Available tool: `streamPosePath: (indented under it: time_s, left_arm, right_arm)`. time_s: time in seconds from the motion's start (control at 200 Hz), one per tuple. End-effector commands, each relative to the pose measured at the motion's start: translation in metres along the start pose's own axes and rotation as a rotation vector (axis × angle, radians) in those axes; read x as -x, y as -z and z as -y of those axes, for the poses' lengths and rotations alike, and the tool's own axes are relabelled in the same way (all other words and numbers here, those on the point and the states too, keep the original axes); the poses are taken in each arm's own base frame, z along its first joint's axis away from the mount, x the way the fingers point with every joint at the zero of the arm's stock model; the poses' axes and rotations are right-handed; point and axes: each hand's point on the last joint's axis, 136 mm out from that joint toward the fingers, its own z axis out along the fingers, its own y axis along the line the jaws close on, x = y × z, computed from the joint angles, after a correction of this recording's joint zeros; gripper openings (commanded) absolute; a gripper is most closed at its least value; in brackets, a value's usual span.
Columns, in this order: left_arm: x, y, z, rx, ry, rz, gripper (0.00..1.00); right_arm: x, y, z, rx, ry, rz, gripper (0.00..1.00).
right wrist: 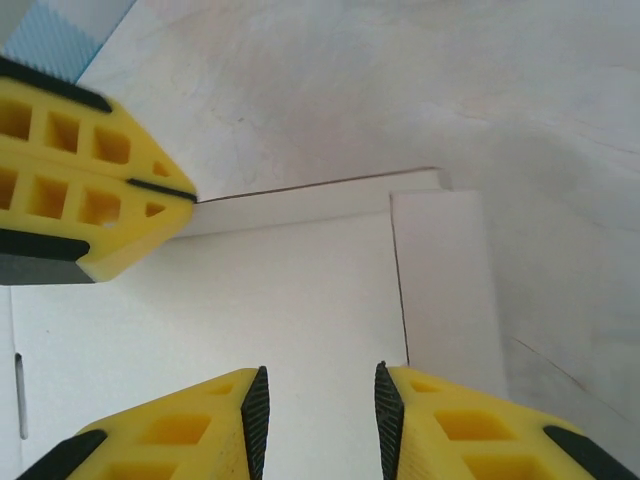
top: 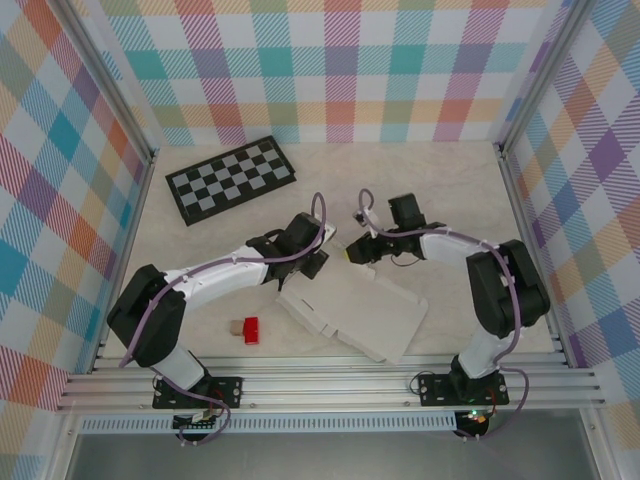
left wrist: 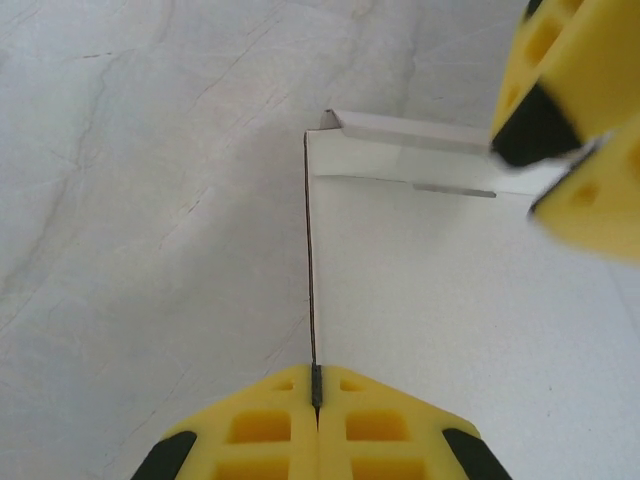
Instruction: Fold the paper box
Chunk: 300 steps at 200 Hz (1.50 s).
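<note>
2 blocks L of paper box; checkerboard far-L

A black-and-grey checkerboard lies flat on the pale, marbled desk, turned at a slant. Well toward the near edge from the checkerboard sits a small red block, with a smaller tan block touching its left side. Behind the checkerboard and out to either side of it stand walls in a pastel plaid print. Aluminium rails run across the near edge, far from the checkerboard.
</note>
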Motion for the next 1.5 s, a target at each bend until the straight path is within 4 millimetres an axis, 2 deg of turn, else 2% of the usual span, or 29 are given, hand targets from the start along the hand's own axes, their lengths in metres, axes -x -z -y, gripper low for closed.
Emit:
streamPosePath:
  time_s: [0.0,0.11,0.21,0.315,0.445,0.575,0.715,0.845,0.99,1.085,1.175,1.25,1.37,1.495]
  left_arm:
    - [0.016,0.013,-0.004,0.008,-0.038,0.068,0.0]
    - [0.035,0.037,-0.015,0.093,-0.102,0.126,0.0]
    - [0.052,0.058,-0.02,0.176,-0.233,0.136,0.0]
    - [0.067,0.074,-0.01,0.274,-0.438,0.126,0.0]
    - [0.07,0.082,0.012,0.377,-0.639,0.127,0.0]
    - [0.062,0.073,0.039,0.489,-0.815,0.137,0.0]
    - [0.038,0.043,0.044,0.555,-0.928,0.065,0.0]
    - [0.029,0.043,0.056,0.525,-0.906,0.091,0.0]
    - [0.017,0.039,0.071,0.519,-0.947,0.087,0.0]
    - [0.015,0.038,0.062,0.493,-0.892,0.069,0.0]
    - [0.02,0.045,0.043,0.435,-0.777,0.066,0.0]
    - [0.023,0.048,0.035,0.442,-0.78,0.071,0.0]
    - [0.016,0.036,0.025,0.465,-0.828,0.017,0.0]
    - [0.013,0.025,0.011,0.457,-0.8,0.0,0.0]
  right_arm:
    - [0.01,0.028,0.002,-0.054,-0.055,0.051,0.36]
    - [0.017,0.053,0.019,-0.106,-0.133,0.134,0.37]
    - [0.019,0.065,0.033,-0.167,-0.183,0.166,0.38]
    - [0.019,0.068,0.041,-0.197,-0.218,0.198,0.38]
    - [0.019,0.07,0.044,-0.17,-0.252,0.27,0.39]
    - [0.015,0.063,0.043,-0.108,-0.242,0.285,0.38]
    - [0.012,0.059,0.037,-0.042,-0.194,0.294,0.38]
    - [0.004,0.06,0.036,-0.047,-0.142,0.288,0.38]
    - [-0.004,0.065,0.047,-0.031,-0.167,0.31,0.36]
    - [-0.002,0.075,0.051,-0.031,-0.193,0.351,0.36]
    - [-0.005,0.076,0.053,-0.042,-0.229,0.337,0.36]
    - [-0.007,0.076,0.058,-0.069,-0.262,0.328,0.36]
    - [-0.008,0.074,0.062,-0.079,-0.285,0.313,0.37]
    - [-0.004,0.064,0.067,-0.05,-0.315,0.256,0.37]
